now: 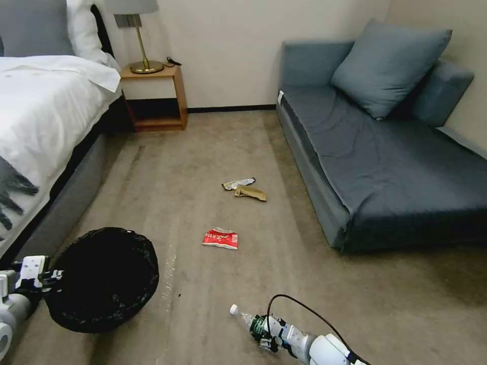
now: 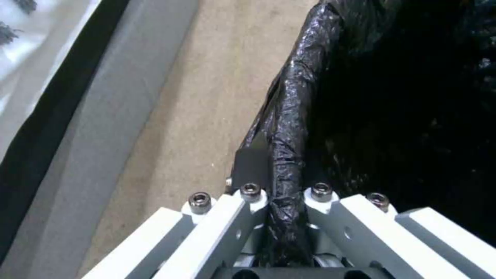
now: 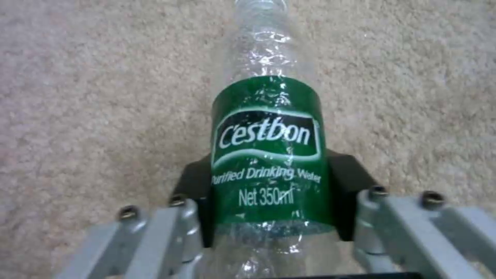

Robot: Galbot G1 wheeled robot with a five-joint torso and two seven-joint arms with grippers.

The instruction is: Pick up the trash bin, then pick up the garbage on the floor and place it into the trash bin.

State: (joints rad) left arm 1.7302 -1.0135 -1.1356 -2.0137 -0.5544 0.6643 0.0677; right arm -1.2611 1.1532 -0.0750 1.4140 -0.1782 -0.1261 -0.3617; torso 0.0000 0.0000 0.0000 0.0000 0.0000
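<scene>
Right wrist view: right gripper (image 3: 269, 193) pinches the bottle (image 3: 266, 147) at its green label (pads flanking it); lower left in head view, left gripper (image 1: 48, 280) clamps the trash bin (image 1: 101, 279) rim.

Your trash bin (image 1: 104, 279) at seven o'clock wears a glossy black liner. At six, the bottle (image 1: 247, 319) is clear, with a white cap and a green label lettered in white. The packet (image 1: 220, 238) at centre is red and white; above it lie a tan-brown wrapper (image 1: 251, 192) and a silvery-yellow wrapper (image 1: 238, 184). The carpet (image 1: 203, 152) is beige, the sofa (image 1: 385, 167) slate blue.
</scene>
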